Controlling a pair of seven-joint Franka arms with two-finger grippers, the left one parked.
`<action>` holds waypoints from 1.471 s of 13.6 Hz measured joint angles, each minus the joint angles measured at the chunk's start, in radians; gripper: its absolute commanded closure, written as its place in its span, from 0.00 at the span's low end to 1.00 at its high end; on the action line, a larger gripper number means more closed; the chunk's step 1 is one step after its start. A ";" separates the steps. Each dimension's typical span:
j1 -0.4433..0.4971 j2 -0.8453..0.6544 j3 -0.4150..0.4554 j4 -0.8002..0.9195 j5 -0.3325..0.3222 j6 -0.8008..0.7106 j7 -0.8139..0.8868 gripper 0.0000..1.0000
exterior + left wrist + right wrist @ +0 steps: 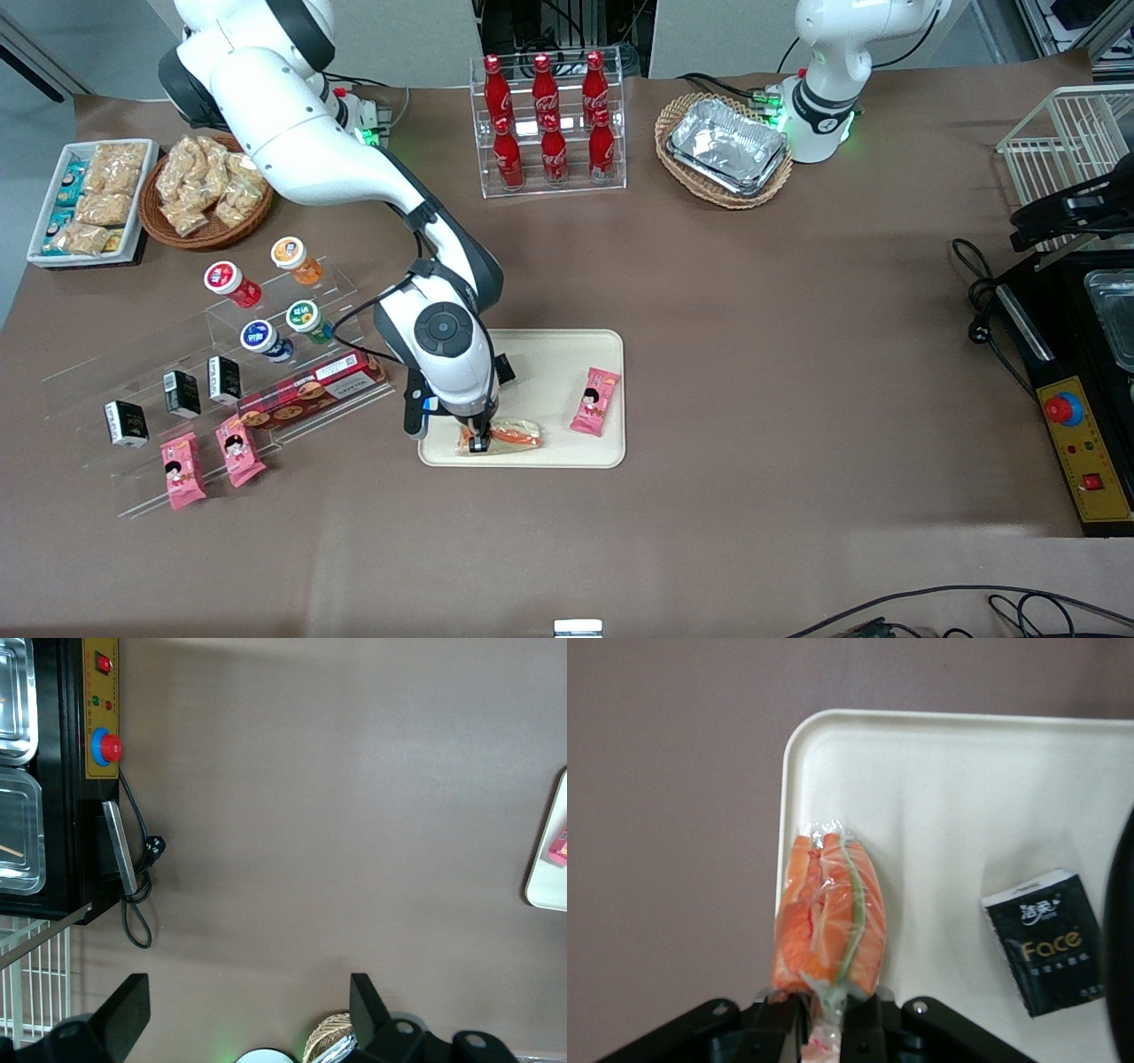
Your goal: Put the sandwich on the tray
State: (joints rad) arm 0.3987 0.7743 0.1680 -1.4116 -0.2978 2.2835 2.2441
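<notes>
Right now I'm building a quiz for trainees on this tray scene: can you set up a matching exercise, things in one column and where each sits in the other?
Things:
1. sandwich
2. pink snack packet
3. black tissue pack
4. foil trays

Places:
A. in a wicker basket
B. at the tray edge nearest the front camera, in the pincer
C. on the tray, toward the parked arm's end
D. on the tray, beside the sandwich

Pairs: 1-B, 2-C, 3-D, 4-A

Glossy clear film on sandwich [827,917]; smooth, seemingly plastic tray [966,797]; slightly shiny tabletop.
</notes>
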 measured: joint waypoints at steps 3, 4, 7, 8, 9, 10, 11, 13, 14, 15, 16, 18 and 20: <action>0.049 0.048 -0.048 0.042 0.000 0.037 0.046 0.83; 0.057 0.059 -0.054 0.054 0.000 0.043 0.063 0.70; 0.063 0.070 -0.058 0.067 0.000 0.044 0.089 0.15; 0.063 0.071 -0.058 0.070 0.000 0.044 0.099 0.10; 0.063 0.074 -0.060 0.073 0.000 0.044 0.109 0.01; 0.063 0.078 -0.063 0.077 0.000 0.044 0.112 0.00; 0.063 0.081 -0.065 0.079 0.000 0.044 0.113 0.00; 0.063 0.082 -0.066 0.084 0.000 0.044 0.114 0.00; 0.064 0.082 -0.065 0.088 0.000 0.039 0.115 0.00; 0.064 0.079 -0.064 0.094 0.000 0.024 0.115 0.00; 0.065 0.073 -0.063 0.105 0.000 0.004 0.115 0.00; 0.066 0.025 -0.062 0.116 0.000 -0.052 0.104 0.00; 0.064 -0.052 -0.061 0.119 0.013 -0.154 0.034 0.00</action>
State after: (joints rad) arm 0.4631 0.7224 0.1065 -1.2927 -0.2843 2.1297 2.2786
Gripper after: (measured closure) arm 0.000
